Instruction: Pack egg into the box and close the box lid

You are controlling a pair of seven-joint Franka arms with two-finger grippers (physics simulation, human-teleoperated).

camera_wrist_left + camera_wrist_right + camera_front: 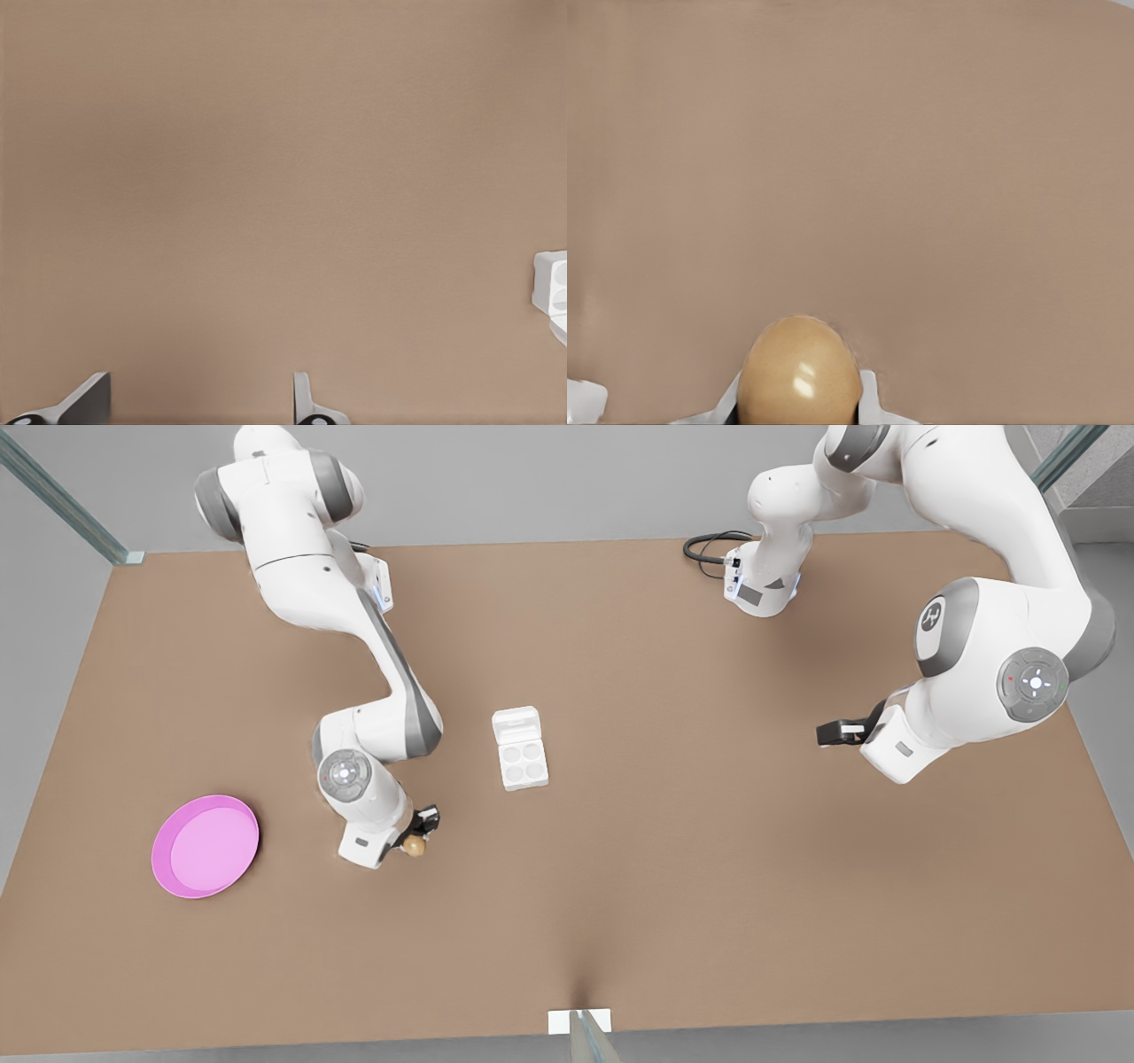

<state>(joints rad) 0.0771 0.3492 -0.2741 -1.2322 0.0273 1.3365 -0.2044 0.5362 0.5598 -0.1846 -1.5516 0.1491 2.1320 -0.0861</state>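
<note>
The egg, light, slick and fragile, sits gripped across its middle in my right jaws; left jaws wait released, box at two o'clock.

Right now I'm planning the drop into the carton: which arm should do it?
The right. The right gripper already holds the egg, near the open box. The left gripper waits open, empty.

1 egg, 1 box w/ 4 cups, 1 pink plate, 2 arms.

Simulated lab workcell, bare brown table, grey walls, two mounted arms
</note>
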